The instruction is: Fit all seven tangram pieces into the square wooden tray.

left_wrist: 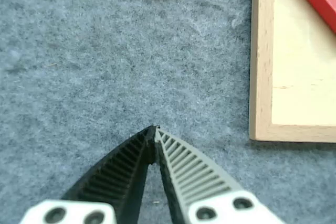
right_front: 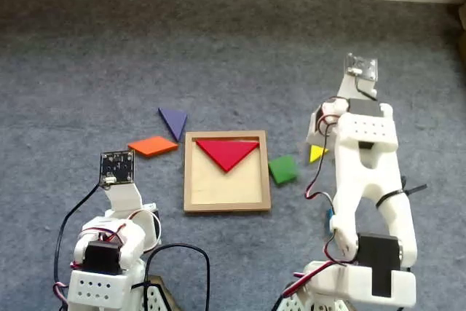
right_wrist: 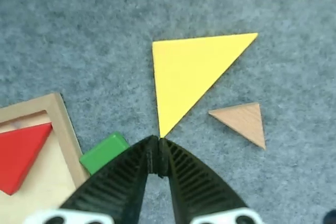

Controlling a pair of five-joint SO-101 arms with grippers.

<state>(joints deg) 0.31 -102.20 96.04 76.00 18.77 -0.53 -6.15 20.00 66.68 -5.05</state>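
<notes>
R gripper (right_wrist: 158,142): pressed together, empty, tips at yellow triangle (right_wrist: 191,72) corner.
L gripper (left_wrist: 154,132): pressed together, empty, beside tray (left_wrist: 261,77).
Yellow triangle: flat on carpet (right_wrist: 273,3), outside tray.
Handling: prob. light, stiff, thin; pinch across edges.

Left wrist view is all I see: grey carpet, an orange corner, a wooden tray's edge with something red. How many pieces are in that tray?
Observer: Just one, a red triangle with its long side against the far side of the tray.
Operator: Anything else near the orange piece?
Observer: A purple triangle lies just beyond it, farther from the arms.
Operator: And across the tray?
Observer: A green square sits beside the tray, with a yellow triangle just past it.
</notes>
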